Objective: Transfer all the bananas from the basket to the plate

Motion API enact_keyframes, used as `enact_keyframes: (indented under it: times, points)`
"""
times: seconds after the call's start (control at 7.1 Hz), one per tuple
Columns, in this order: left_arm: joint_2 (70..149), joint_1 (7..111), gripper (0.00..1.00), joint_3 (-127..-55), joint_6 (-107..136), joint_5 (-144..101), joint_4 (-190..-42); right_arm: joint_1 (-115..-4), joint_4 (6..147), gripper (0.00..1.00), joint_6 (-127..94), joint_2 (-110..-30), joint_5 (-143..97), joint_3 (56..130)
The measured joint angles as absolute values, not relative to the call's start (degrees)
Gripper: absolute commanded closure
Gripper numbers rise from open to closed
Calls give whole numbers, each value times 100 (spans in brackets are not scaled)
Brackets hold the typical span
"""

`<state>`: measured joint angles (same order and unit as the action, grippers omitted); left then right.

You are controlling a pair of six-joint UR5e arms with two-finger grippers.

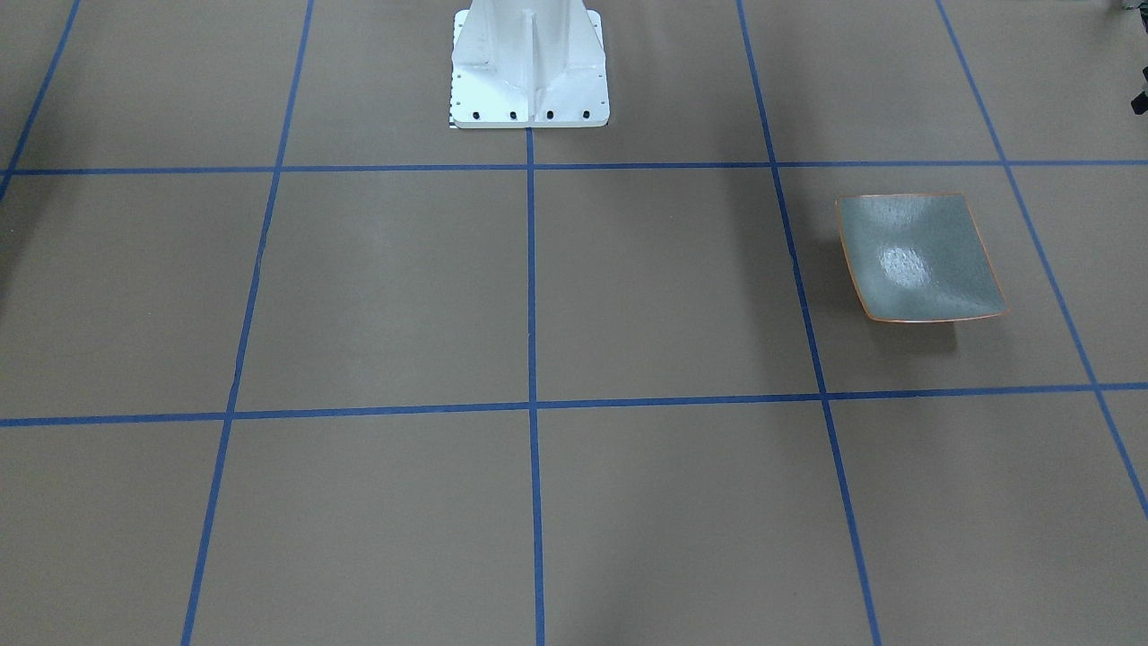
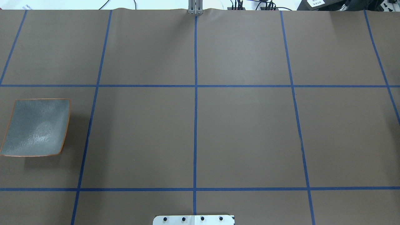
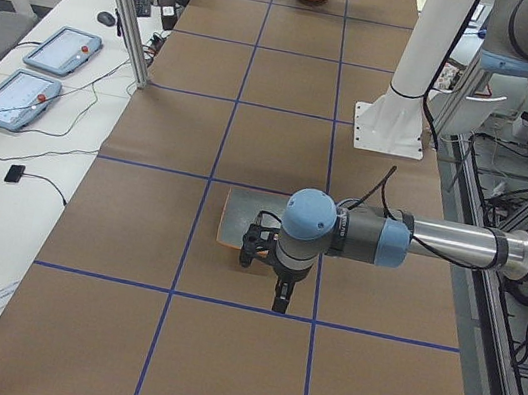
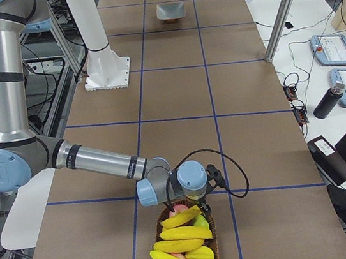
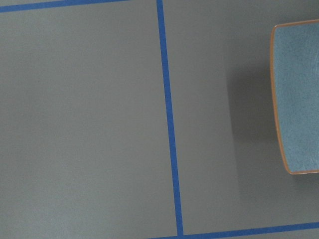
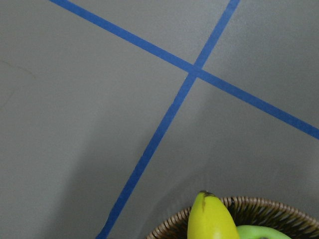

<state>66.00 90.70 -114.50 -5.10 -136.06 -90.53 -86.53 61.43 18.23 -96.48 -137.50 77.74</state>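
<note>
Your left gripper (image 3: pixel 278 297) is hanging just beside the plate (image 3: pixel 246 215), fingers pointing down at the table (image 3: pixel 139 217). You are getting it from the left side camera only, so I cannot tell whether the jaws are spread or pressed together. The left wrist camera is looking straight down, catching the plate (image 5: pixel 299 94) at its right margin. The plate (image 2: pixel 36 127) is lying flat, its glossy grey-green face showing whole in the overhead view.

Your right gripper (image 4: pixel 201 209) is sitting well apart from the plate, at the opposite end of the table from it, right over the basket (image 4: pixel 212 230). Same trouble there: side view only, grip cannot be told.

The bananas (image 4: pixel 182 234) are lying piled in that basket, far from the plate, a pinkish fruit (image 4: pixel 178 210) peeking out beside them. The right wrist camera is showing you one banana (image 6: pixel 209 219) poking over the wicker rim, a green fruit (image 6: pixel 261 233) touching it.
</note>
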Motion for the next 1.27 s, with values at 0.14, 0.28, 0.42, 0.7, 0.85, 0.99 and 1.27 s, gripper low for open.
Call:
enact_keyframes:
  times: [0.14,0.28,0.42,0.7,0.85,0.99,1.27]
  points:
    - [6601,9069,0,-11447,-510,-13605,-9053,-8666,6127,26,1889,-9698,-13666,7748]
    - [6598,9068,0,-11445,-510,-13606,-9051,-8678,6121,25,1978,-9737,-13569,7739]
    - [6595,9067,0,-11444,-510,-13605,-9047,-8693,6118,23,2057,-9756,-13475,7737]
    - [6592,9063,0,-11444,-510,-13605,-9044,-8719,6115,24,2116,-9754,-13326,7739]
    - [6589,9062,0,-11443,-510,-13606,-9044,-8723,6112,26,2125,-9770,-13266,7742]
    - [6586,9062,0,-11443,-510,-13605,-9044,-8726,6110,30,2131,-9795,-13233,7742]
    - [6584,9062,0,-11443,-510,-13606,-9044,-8727,6110,43,2112,-9839,-13205,7737]
